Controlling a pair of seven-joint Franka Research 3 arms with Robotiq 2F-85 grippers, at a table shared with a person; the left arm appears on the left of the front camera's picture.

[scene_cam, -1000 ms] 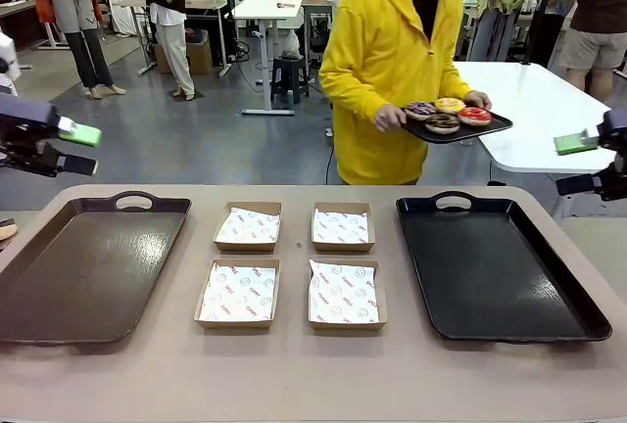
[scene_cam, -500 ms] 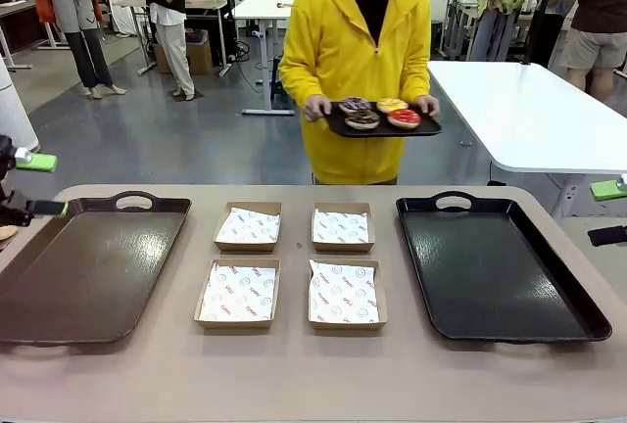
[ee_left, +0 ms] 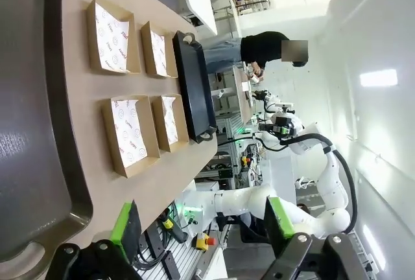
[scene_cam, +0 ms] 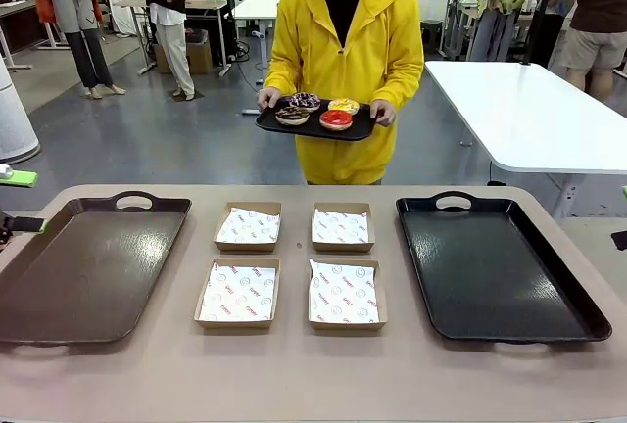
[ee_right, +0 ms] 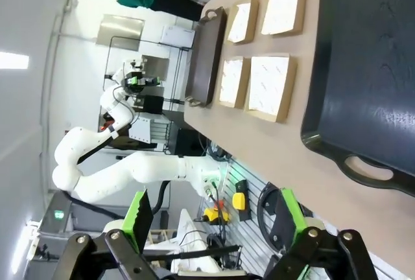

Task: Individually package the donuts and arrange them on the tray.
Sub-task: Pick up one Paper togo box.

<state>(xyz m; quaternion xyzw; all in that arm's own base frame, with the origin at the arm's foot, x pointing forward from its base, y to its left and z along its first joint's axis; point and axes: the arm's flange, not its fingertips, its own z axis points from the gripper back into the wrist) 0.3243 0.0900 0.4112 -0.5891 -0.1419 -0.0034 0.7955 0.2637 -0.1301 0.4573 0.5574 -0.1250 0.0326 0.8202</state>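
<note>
- Holding a small black tray point(scene_cam: 312, 131) by both ends, a person point(scene_cam: 338, 41) stood beyond the far edge of the tabletop point(scene_cam: 294, 374), facing it.
- All four donuts point(scene_cam: 315, 112) sat on that small tray, which was off the tabletop and up in the air.
- The sprinkled chocolate donut point(scene_cam: 306, 101) and the yellow-glazed donut point(scene_cam: 343, 106) lay along the tray's edge nearer the person.
- The crumb-topped chocolate donut point(scene_cam: 292, 116) and the red-glazed donut point(scene_cam: 335, 119) lay along the edge nearer the tabletop.
- The left gripper point(ee_left: 202, 221) hung at the left edge of the tabletop, just outside the far-left corner of the brown tray point(scene_cam: 88, 276).
- Its jaws stood wide apart with nothing between the green pads.
- The right gripper point(ee_right: 214, 212) was off the right edge of the tabletop, past the black tray point(scene_cam: 500, 276), whose handle showed ahead of its fingers in the right wrist view.
- Its jaws were likewise spread wide and held nothing.
- The donuts were well apart from both pairs of jaws, roughly midway between them across the table and beyond its far edge.
- Four paper-lined boxes point(scene_cam: 248, 226) sat two by two in the middle of the tabletop, between the brown tray and the black tray, with no donut in them.
</note>
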